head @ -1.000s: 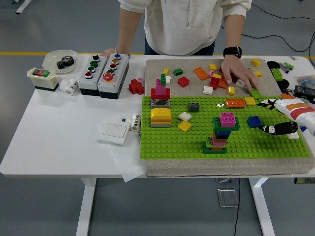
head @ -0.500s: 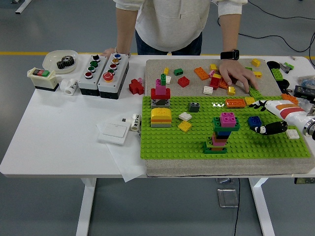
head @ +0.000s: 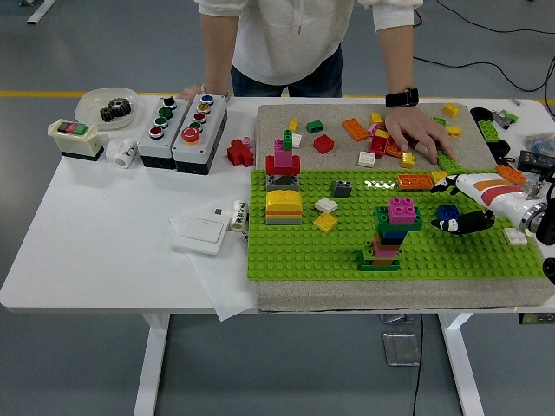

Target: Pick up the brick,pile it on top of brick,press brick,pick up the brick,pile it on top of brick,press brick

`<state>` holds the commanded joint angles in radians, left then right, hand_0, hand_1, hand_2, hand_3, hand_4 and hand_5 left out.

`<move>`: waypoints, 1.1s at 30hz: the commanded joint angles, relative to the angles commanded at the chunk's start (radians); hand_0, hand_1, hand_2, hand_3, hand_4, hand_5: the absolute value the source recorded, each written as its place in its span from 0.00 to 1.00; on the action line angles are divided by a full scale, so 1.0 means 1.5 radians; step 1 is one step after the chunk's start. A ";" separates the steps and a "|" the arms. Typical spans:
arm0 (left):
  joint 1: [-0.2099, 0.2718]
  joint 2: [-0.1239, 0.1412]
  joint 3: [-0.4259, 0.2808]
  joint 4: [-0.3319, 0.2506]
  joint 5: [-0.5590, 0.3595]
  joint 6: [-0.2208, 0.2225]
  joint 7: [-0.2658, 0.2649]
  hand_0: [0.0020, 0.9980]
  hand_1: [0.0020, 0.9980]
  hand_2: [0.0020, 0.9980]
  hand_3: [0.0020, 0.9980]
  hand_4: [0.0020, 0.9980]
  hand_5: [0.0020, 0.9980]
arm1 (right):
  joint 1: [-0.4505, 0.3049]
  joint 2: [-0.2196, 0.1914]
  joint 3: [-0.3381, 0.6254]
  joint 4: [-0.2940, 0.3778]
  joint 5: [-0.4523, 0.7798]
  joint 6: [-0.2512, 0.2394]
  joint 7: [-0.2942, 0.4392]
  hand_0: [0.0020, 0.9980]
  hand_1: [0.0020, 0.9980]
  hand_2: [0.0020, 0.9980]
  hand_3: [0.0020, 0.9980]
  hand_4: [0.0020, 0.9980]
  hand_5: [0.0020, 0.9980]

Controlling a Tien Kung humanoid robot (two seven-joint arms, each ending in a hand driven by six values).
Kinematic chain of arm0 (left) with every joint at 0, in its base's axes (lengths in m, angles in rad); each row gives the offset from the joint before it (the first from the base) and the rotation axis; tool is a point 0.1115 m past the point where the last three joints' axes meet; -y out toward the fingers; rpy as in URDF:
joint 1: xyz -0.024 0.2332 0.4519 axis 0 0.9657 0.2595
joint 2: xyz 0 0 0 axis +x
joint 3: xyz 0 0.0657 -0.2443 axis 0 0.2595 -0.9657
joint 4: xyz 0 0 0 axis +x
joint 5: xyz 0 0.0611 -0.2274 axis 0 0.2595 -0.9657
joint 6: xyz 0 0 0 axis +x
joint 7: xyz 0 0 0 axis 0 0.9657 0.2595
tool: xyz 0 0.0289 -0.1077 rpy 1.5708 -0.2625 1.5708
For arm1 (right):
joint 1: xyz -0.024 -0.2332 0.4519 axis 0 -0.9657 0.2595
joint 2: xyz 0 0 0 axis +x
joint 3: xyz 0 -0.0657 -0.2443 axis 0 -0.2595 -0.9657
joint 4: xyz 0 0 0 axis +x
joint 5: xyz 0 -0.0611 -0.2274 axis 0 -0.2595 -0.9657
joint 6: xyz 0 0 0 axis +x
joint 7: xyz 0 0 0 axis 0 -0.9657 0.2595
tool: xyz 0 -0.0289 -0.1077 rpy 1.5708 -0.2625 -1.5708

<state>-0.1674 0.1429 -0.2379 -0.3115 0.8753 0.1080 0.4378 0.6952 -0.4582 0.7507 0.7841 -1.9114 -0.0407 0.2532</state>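
While the person behind the far edge rests one hand point(head: 418, 134) on the loose bricks of the grey mat point(head: 277, 117), the robot's right hand point(head: 460, 206) has slid leftward along the green baseplate point(head: 295, 256) from its right edge, and over the last second it has moved further in around the blue brick point(head: 447, 213). A second ago the black fingertips were already beside that brick, at its near right corner; now they point(head: 451, 224) lie against its near side, with the white-and-orange thumb part above its far side. The fingers look narrowed around the brick, yet it sits flat on the baseplate and whether they truly pinch it cannot be told from this view, so I judge the grasp to be forming rather than made. The brick itself has not shifted: it stands on the right half of the baseplate, just beside the multicoloured tower point(head: 392, 234) topped with a green plate and a magenta brick. The tower stands near the middle of the baseplate's near edge, and it looks the likely place to pile the blue brick. That puts the task at its first pick-up, with lifting, stacking and pressing all yet to come. The left arm is not in view. The person's wrist and body have drifted slightly to the left
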 joint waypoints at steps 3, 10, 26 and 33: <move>-0.001 0.000 -0.002 -0.001 0.004 -0.001 0.001 0.45 0.55 0.60 0.63 0.66 0.80 | 0.003 0.000 0.001 -0.010 -0.008 0.001 0.000 0.64 0.66 0.73 0.71 0.80 0.43; -0.003 0.000 -0.002 -0.001 0.005 -0.003 0.001 0.45 0.55 0.60 0.63 0.67 0.80 | 0.005 -0.004 0.004 -0.016 -0.020 0.001 0.002 0.64 0.66 0.72 0.70 0.79 0.42; -0.008 -0.002 0.003 -0.003 -0.004 -0.001 -0.002 0.45 0.55 0.61 0.63 0.67 0.80 | 0.005 -0.003 -0.006 -0.032 -0.041 -0.016 0.014 0.63 0.65 0.72 0.69 0.77 0.41; -0.010 -0.003 0.002 -0.003 -0.001 -0.001 -0.002 0.45 0.56 0.61 0.63 0.67 0.80 | 0.003 -0.001 -0.009 -0.034 -0.062 -0.028 0.016 0.63 0.65 0.72 0.67 0.76 0.42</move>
<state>-0.1820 0.1379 -0.2345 -0.3167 0.8732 0.1065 0.4352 0.7004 -0.4591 0.7374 0.7337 -2.0049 -0.0827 0.2764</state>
